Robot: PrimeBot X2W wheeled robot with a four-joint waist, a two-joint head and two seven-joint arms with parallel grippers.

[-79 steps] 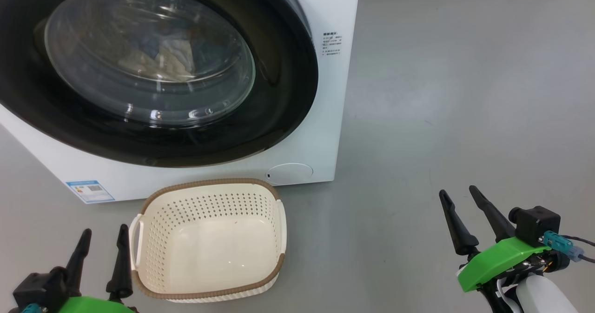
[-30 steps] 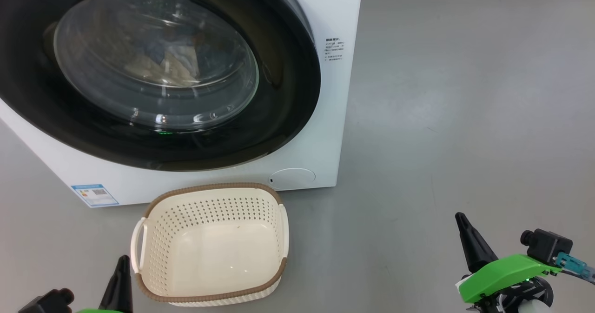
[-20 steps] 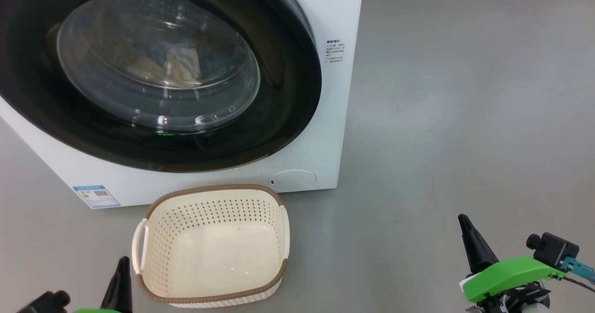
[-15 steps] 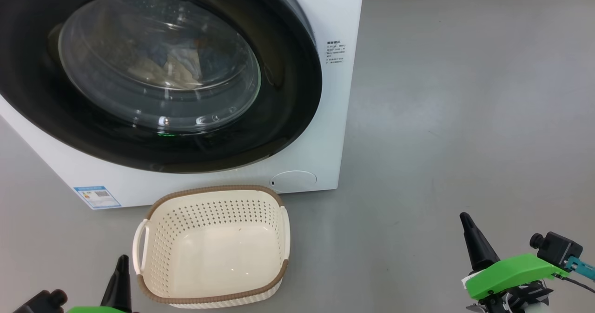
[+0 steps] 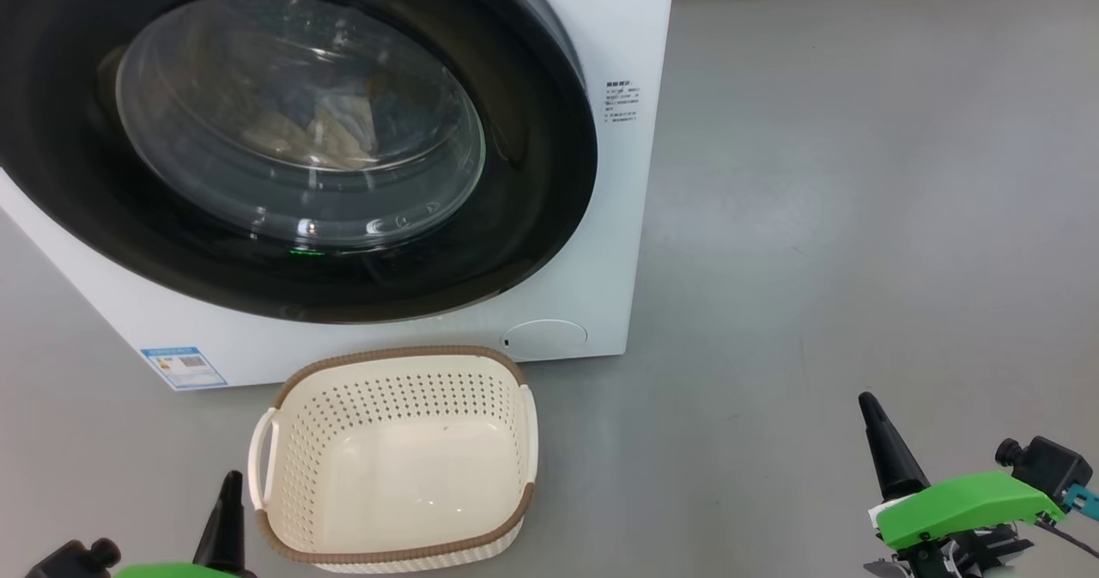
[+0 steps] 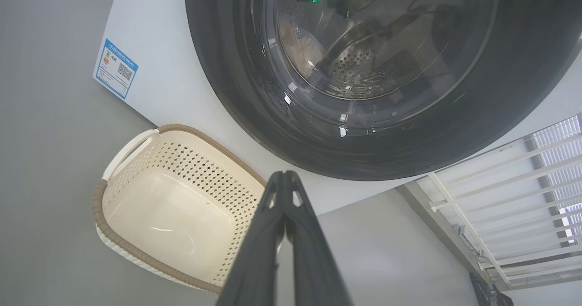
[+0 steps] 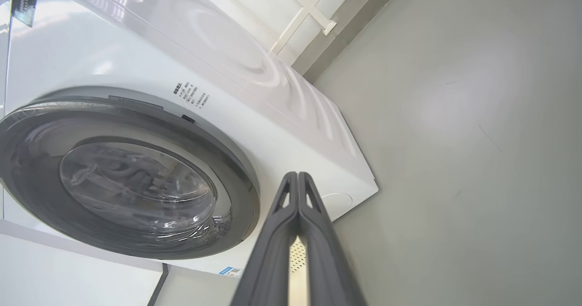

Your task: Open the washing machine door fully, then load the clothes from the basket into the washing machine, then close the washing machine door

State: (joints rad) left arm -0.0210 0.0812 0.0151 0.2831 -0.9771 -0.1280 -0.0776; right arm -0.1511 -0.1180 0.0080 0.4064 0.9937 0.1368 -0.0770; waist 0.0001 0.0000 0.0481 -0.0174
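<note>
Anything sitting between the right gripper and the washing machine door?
Nothing visible. Only grey floor lies between the right gripper and the washing machine door. The basket stands before the machine, nearer the left gripper.

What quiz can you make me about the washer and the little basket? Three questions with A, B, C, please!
1. Where does the basket sit?
A) on the floor in front of the washing machine
B) on top of it
C) inside it

2. What colour is the basket's rim?
A) green
B) brown
C) red

3. How is the washing machine door?
A) wide open
B) taken off
C) shut

Answers:
1 A, it stands on the grey floor by the machine's front.
2 B, a brown woven-look band runs round its top.
3 C, the black door lies flat against the front, with clothes behind its glass.
</note>
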